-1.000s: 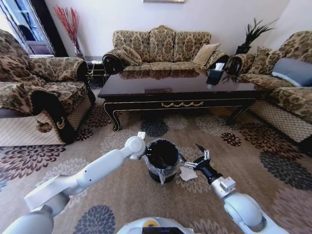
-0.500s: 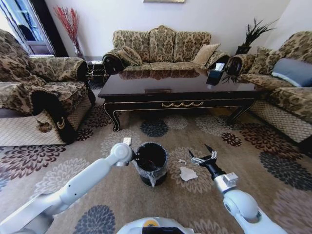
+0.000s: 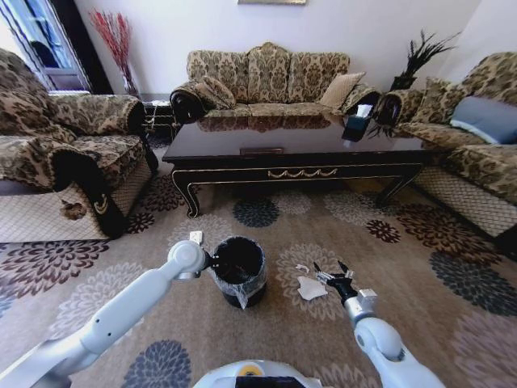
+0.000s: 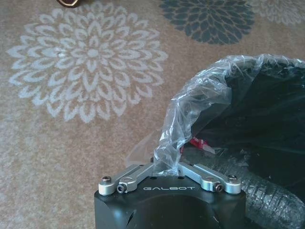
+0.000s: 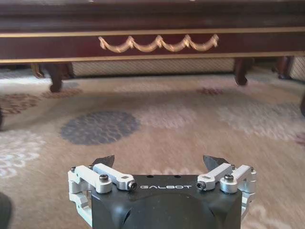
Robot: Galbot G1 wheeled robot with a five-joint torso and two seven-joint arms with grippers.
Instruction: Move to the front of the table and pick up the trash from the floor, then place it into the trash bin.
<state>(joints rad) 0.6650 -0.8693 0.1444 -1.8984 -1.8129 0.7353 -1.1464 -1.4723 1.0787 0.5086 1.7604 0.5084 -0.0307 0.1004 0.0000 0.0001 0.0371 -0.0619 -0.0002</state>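
Two arms reach out over the patterned carpet [image 3: 420, 275] in front of the long dark surface [image 3: 295, 145], whose gold ornament on the front rail shows plainly in the right wrist view. The left claw [image 3: 208, 260] is clenched on the rim of the trash bin [image 3: 239, 271], pinching the clear plastic liner [image 4: 190, 114] at the edge, as the left wrist view shows, with a small red-and-white scrap just inside the rim beside the claw. The bin stands on the carpet a little way out from the surface's front rail, toward its left end. The right claw [image 3: 331, 275] hangs low over the carpet well to the right of the bin, its dark fingertips [image 5: 104, 161] spread apart and holding nothing. Just beside that claw, on its bin side, a crumpled white paper scrap [image 3: 310, 288] lies on a pale flower of the carpet, and a smaller pale bit [image 3: 301, 267] lies near it toward the surface. Sofas stand around the surface, and a dark tissue box [image 3: 355, 125] sits near the surface's far right corner.
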